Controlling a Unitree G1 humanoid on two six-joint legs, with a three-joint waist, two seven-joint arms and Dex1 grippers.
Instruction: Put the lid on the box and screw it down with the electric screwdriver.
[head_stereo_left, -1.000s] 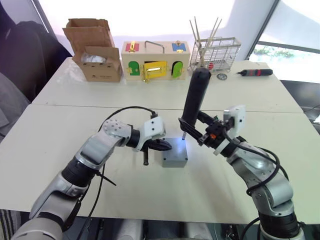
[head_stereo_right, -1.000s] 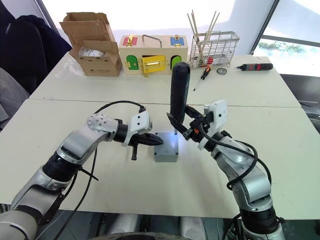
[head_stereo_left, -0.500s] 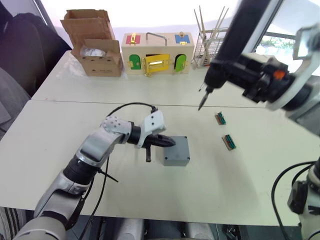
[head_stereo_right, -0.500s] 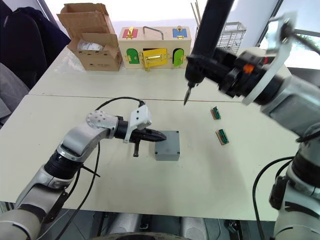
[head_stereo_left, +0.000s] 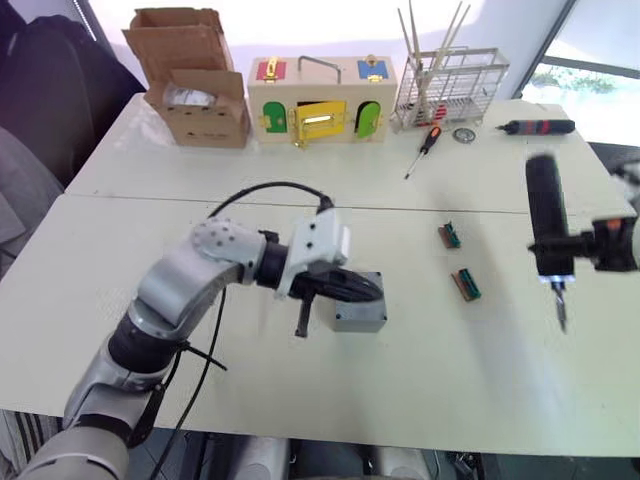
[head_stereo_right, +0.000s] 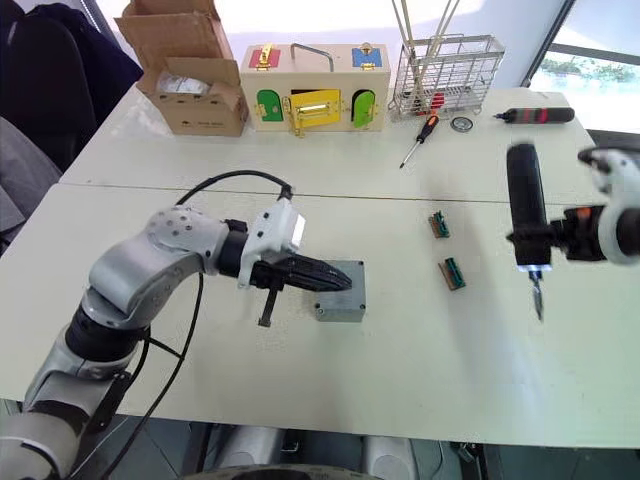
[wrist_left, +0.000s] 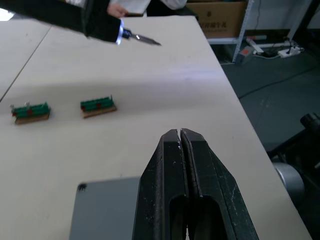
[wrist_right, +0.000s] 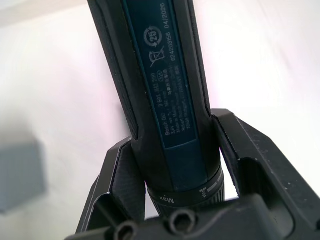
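Note:
The grey box (head_stereo_left: 360, 313) sits mid-table with the flat grey lid (wrist_left: 102, 207) on top; three corner screw holes show. My left gripper (head_stereo_left: 372, 292) is shut with nothing between its fingers (wrist_left: 197, 165), and its tips reach over the lid's near edge. Far to the right of the box, my right gripper (wrist_right: 172, 150) is shut on the black electric screwdriver (head_stereo_left: 545, 225). The tool stands upright above the table, with its tip lit and its metal bit (head_stereo_left: 562, 312) pointing down.
Two small green terminal blocks (head_stereo_left: 449, 235) (head_stereo_left: 465, 283) lie between the box and the screwdriver. Along the back stand a cardboard carton (head_stereo_left: 195, 90), a wooden box with coloured doors (head_stereo_left: 320, 100) and a wire basket (head_stereo_left: 450, 85). A manual screwdriver (head_stereo_left: 425, 145) and a banded black tool (head_stereo_left: 540, 127) lie nearby.
My right arm lifted the screwdriver off the box, swung it high, then brought it down at the right of the table. The left gripper stayed shut at the box.

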